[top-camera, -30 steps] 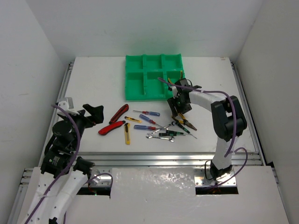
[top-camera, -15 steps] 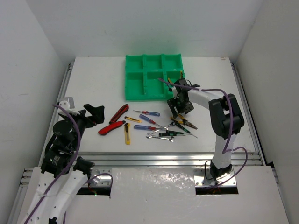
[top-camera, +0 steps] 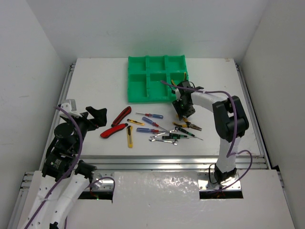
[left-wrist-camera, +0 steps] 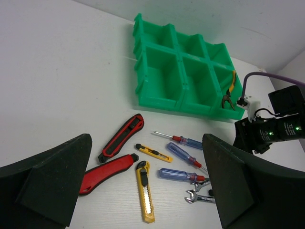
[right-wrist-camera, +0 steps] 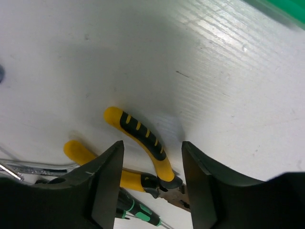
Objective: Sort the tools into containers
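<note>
Top: green tray (top-camera: 156,78) at centre of desk (top-camera: 95,81), toward far edge. Yellow bit in its near-right compartment, prob. pliers (top-camera: 185,76). Loose tools (top-camera: 143,126) betw. tray & near edge. Left claw (top-camera: 97,117) near left edge.
Left wrist: pliers lean in that compartment; claw spread wide, empty.
Right wrist: right claw (right-wrist-camera: 151,143) part open, straddling one handle of 2nd pliers (right-wrist-camera: 143,136), gripping nothing.

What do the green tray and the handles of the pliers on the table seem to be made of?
Green tray: likely moulded plastic; uniform bright colour, soft sheen, thin walls.
Pliers handles: probably plastic or rubber grips; smooth yellow with black ribbed inserts. Which one is unclear.
</note>
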